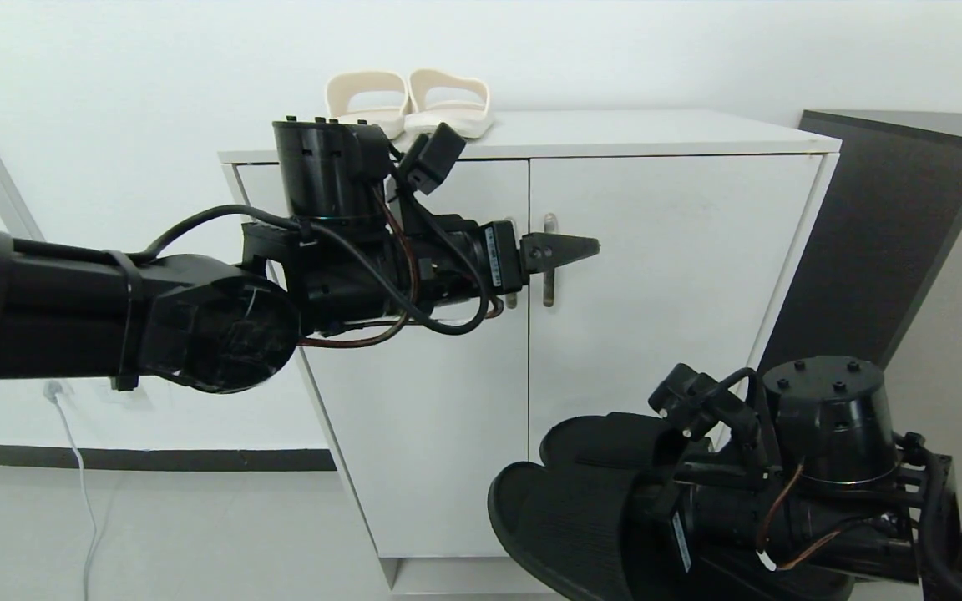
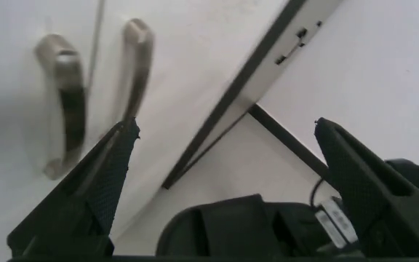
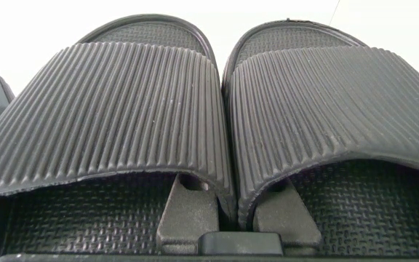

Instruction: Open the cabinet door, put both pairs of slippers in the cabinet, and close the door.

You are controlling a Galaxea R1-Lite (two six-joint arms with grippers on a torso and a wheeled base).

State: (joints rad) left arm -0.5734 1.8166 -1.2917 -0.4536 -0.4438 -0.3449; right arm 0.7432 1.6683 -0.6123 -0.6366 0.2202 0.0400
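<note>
Black ribbed rubber lay nearest: the pair of black slippers [image 1: 581,509] was carried low, in front of the bottom of the cabinet's right-hand door [image 1: 656,317]. The right gripper [image 3: 236,212] was clamped on them. Its two fingers [image 3: 188,218] reached under the straps, one inside each slipper, and pinched the two inner side walls together. The slippers sat side by side, soles level, toes pointing away from the wrist.

Farther on and higher, the left gripper [image 1: 581,248] hung at handle height in front of the white cabinet [image 1: 790,146], its pincer spread wide with nothing between the tips. It was just before the two metal handles [image 1: 549,260] at the seam where the doors met; whether a tip touched a handle could not be told. Both doors were flat and shut.

On the cabinet's top, toward its back left, the cream slippers [image 1: 410,100] rested as a pair, touching each other. A dark cabinet [image 1: 882,250] stood just beside the white one on the right, and a white cable [image 1: 84,492] hung down the wall to the left.
</note>
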